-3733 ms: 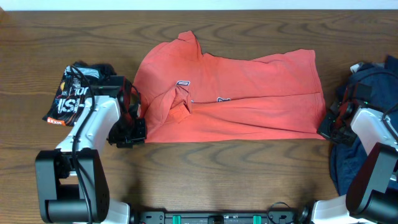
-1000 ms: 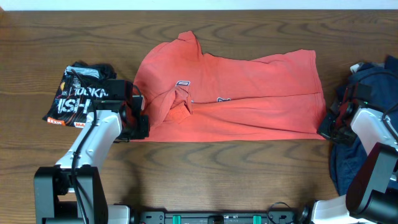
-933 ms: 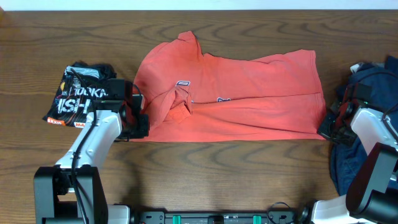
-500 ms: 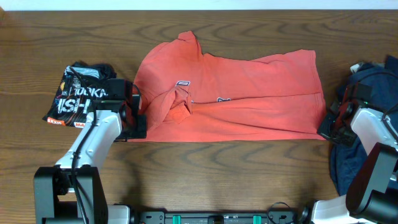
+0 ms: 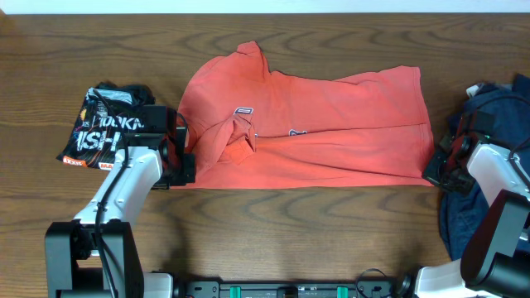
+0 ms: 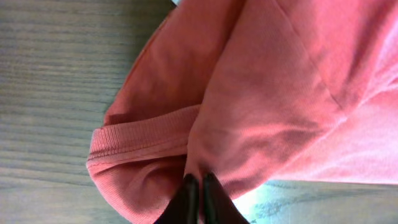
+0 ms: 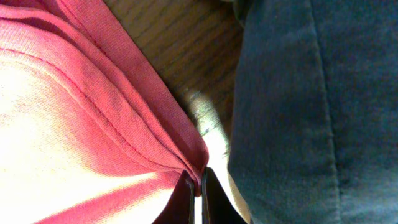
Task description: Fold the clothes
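Note:
The coral-red T-shirt (image 5: 315,128) lies folded lengthwise across the middle of the table, with bits of chest lettering showing near its centre. My left gripper (image 5: 184,168) is shut on the shirt's front-left corner; in the left wrist view the jaws (image 6: 199,186) pinch a fold of red cloth (image 6: 249,106). My right gripper (image 5: 432,171) is shut on the shirt's front-right corner; the right wrist view shows the jaws (image 7: 196,183) clamped on the red hem (image 7: 124,118). A dark navy garment (image 5: 489,124) lies at the right edge and a black white-lettered tee (image 5: 103,124) at the left.
The navy garment (image 7: 311,99) lies right beside my right gripper, with a strip of bare wood (image 7: 186,43) between it and the red hem. The black tee sits just behind my left arm. The wooden table (image 5: 290,232) runs in front of the shirt.
My left gripper moved from beside the shirt's front-left corner a little back onto that corner and closed on it. The right gripper and the shirt have not moved.

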`<state>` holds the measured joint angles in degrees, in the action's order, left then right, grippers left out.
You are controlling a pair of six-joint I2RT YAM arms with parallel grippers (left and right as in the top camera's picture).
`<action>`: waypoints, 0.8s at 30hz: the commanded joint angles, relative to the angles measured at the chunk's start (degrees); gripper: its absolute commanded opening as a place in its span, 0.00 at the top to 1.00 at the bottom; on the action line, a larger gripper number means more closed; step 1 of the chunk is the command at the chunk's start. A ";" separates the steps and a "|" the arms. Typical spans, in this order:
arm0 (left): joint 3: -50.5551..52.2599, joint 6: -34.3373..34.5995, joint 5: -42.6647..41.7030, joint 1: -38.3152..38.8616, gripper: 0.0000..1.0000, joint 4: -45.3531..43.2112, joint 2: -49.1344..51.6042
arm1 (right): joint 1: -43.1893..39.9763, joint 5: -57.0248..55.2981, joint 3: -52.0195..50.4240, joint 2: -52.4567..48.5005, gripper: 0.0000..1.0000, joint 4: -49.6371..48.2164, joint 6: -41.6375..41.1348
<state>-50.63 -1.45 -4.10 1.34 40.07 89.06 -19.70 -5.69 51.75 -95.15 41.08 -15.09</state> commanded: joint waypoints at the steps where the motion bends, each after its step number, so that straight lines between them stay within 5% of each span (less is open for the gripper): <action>1: -0.94 0.02 0.15 0.00 0.94 -0.28 -0.11 | -0.52 -1.36 0.96 -0.13 0.99 0.07 -0.72; 7: -4.37 0.48 0.74 -1.60 0.94 -6.64 -0.13 | -0.52 -1.36 0.96 -0.11 0.99 0.04 -0.72; 11: -4.74 7.85 0.72 -4.37 0.94 -13.77 0.02 | -0.55 -1.40 0.96 -0.11 0.99 0.07 -0.72; 24: 1.68 9.92 0.76 -6.49 0.94 -9.60 5.22 | -1.29 -7.32 0.96 -0.13 0.99 3.28 -4.52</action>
<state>-50.61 7.60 -4.10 -4.80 29.04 93.01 -19.81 -9.30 51.75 -95.15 43.90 -17.50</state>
